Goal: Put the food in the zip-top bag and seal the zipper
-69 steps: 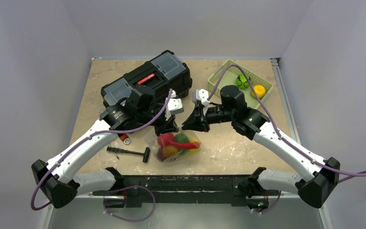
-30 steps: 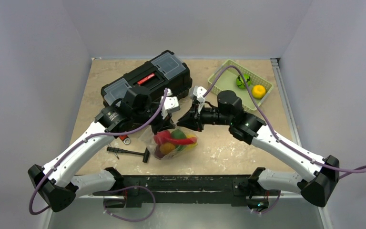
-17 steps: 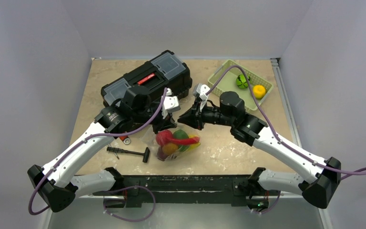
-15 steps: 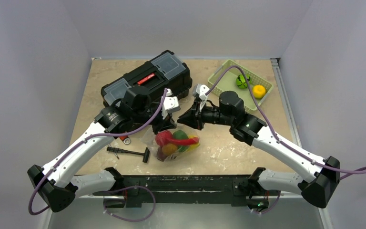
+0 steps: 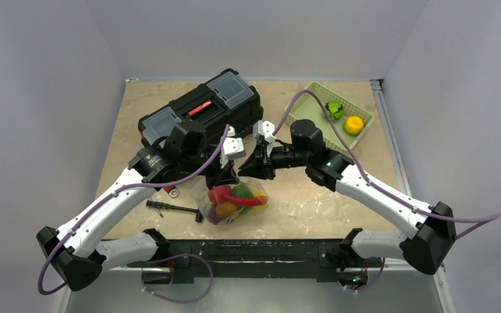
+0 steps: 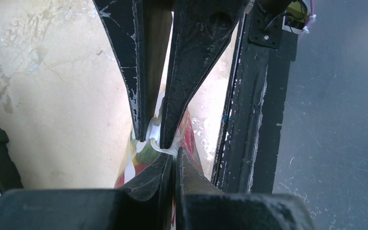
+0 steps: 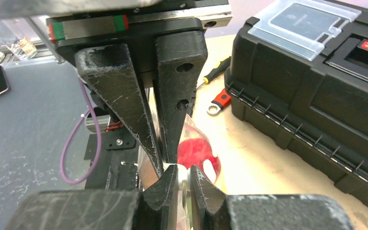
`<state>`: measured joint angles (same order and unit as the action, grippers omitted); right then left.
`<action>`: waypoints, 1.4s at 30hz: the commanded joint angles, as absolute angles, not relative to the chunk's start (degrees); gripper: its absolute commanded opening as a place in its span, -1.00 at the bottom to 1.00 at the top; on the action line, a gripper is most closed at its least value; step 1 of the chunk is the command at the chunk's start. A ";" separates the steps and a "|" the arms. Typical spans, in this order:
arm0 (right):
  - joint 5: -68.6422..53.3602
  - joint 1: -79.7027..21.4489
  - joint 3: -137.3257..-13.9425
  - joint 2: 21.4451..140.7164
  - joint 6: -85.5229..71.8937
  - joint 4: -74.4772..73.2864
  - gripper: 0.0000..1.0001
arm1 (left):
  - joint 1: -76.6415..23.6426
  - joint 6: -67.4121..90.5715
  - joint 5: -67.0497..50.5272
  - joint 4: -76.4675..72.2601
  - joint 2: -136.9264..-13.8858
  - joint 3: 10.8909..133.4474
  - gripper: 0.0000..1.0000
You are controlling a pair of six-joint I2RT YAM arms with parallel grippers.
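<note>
Looking near the front centre of the worktop [image 5: 313, 202], you find the zip-top bag [image 5: 205, 205], clear with white dots, bulging with red, green and yellow food [image 5: 220, 194]. The left fingers [image 6: 196, 184] and right fingers [image 6: 191, 72] are both clamped, tips nearly meeting, on its whitish zipper [image 6: 154, 136].

Two arms lean in toward each other, elbows flared outward from their bases at the near edge. The left arm [image 5: 114, 202] rises and tips its wrist moderately down. The right arm [image 5: 372, 192] stretches leftward, wrist close to level. The left hand [image 5: 230, 176] and right hand [image 5: 246, 171] meet tip to tip, each with jaws pinched nearly together.
</note>
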<state>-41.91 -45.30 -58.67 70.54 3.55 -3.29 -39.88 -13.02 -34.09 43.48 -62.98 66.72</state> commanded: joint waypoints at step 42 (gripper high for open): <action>-51.62 -38.52 -50.48 62.49 -4.10 3.41 -0.12 | -39.89 -13.24 -36.36 34.47 -60.85 67.94 -1.00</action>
<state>-48.03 -41.95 -53.39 65.80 -1.58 0.27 -40.05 -13.04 -34.37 39.29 -62.24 66.72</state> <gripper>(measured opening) 0.437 0.012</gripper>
